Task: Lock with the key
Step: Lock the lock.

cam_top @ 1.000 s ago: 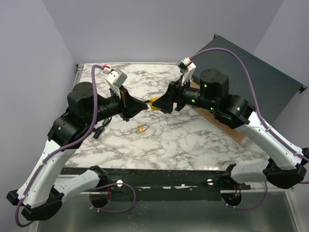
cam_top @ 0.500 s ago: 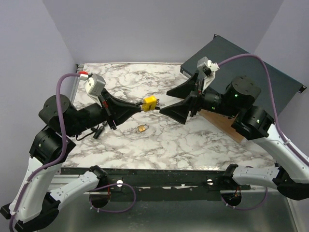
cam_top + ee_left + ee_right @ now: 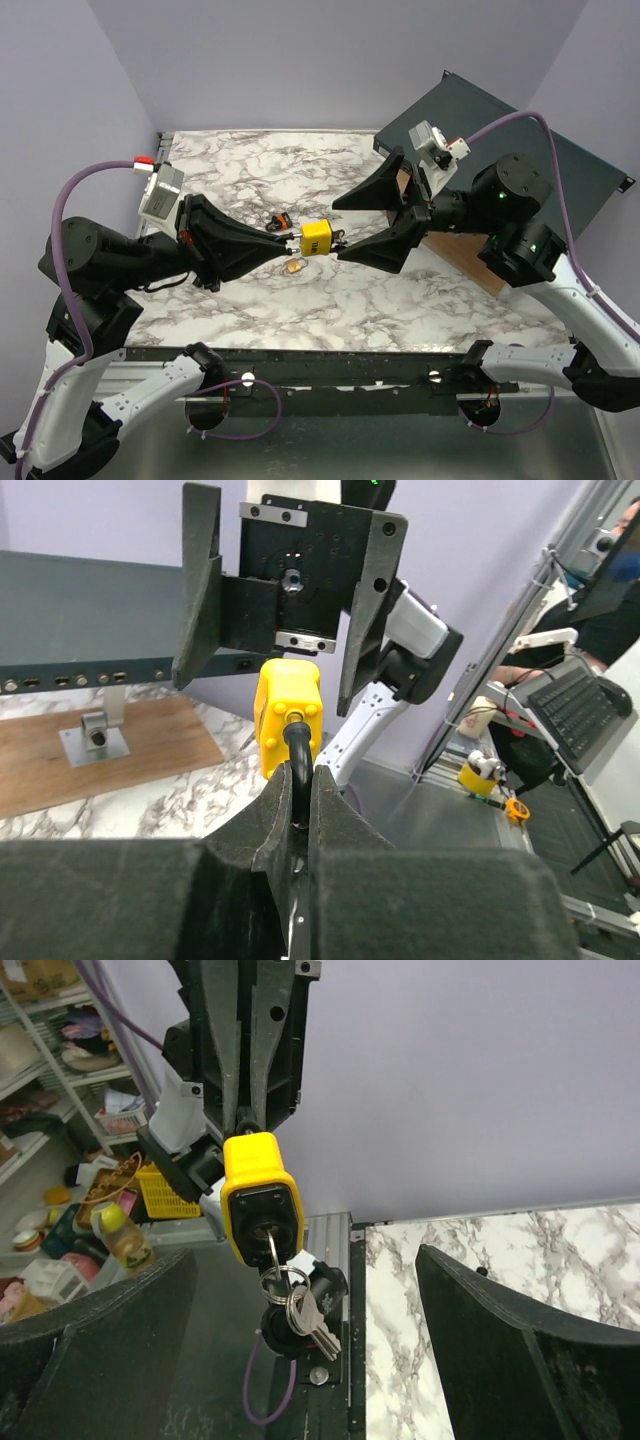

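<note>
Holding, item one: yellow padlock (image 3: 318,239), suspended above the marble table (image 3: 385,292), directly ahead of my left gripper (image 3: 289,237). That gripper's fingers are clamped on the black shackle (image 3: 296,740), which steadies the body and presents the keyhole end outward. Item two: key (image 3: 272,1248), seated in the keyhole, with spare keys (image 3: 305,1322) dangling from its ring. Item three: my right gripper (image 3: 338,230), jaws spread wide to either side of the lock's key end, touching nothing. I judge it placed to pinch the key and turn it. Shackle latched or not: cannot tell.
</note>
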Available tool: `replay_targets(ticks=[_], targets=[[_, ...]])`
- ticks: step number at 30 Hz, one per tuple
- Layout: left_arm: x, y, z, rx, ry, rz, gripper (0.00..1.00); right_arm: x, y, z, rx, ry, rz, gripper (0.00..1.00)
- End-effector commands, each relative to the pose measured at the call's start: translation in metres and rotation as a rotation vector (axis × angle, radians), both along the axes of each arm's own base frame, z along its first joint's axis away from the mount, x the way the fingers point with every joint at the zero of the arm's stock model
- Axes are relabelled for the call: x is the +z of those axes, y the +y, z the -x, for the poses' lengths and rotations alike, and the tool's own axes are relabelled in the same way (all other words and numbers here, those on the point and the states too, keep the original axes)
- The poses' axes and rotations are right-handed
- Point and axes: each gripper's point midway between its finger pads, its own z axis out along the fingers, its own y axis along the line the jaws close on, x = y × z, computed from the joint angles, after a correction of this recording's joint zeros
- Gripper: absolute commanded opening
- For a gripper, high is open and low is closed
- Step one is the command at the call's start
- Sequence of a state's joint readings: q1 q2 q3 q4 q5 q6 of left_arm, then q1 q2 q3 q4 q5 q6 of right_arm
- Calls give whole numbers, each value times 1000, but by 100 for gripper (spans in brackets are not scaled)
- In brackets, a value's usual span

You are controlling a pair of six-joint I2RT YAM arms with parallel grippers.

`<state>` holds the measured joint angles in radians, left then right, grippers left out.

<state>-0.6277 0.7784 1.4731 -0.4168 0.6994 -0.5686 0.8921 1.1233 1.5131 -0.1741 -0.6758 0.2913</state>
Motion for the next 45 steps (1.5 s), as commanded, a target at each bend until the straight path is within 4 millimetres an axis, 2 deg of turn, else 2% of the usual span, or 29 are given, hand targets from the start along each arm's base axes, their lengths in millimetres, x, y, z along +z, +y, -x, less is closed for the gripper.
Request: replay_targets(ticks=[1, 9, 13, 16, 24, 25, 33, 45], targets=[[17, 0, 13, -64, -44, 67, 0, 14, 0, 19, 115, -33, -52, 91], [14, -1, 6, -41, -18, 76, 0, 13, 11, 23, 191, -1, -70, 86], [14, 0, 5, -31, -20, 79, 0, 8, 15, 19, 174, 22, -59, 78], [13, 0, 4, -25, -19, 78, 0, 2, 18, 12, 146, 41, -42, 68], [10, -1, -3, 7, -10, 72, 0, 4, 22, 16, 152, 42, -44, 57], [11, 0, -4, 13, -8, 73, 0, -3, 24, 15, 150, 61, -19, 55], [9, -1, -9, 38, 2, 65, 0, -5, 31, 15, 133, 74, -4, 43], [3, -1, -14, 58, 10, 51, 0, 9, 21, 16, 91, 70, -47, 42]])
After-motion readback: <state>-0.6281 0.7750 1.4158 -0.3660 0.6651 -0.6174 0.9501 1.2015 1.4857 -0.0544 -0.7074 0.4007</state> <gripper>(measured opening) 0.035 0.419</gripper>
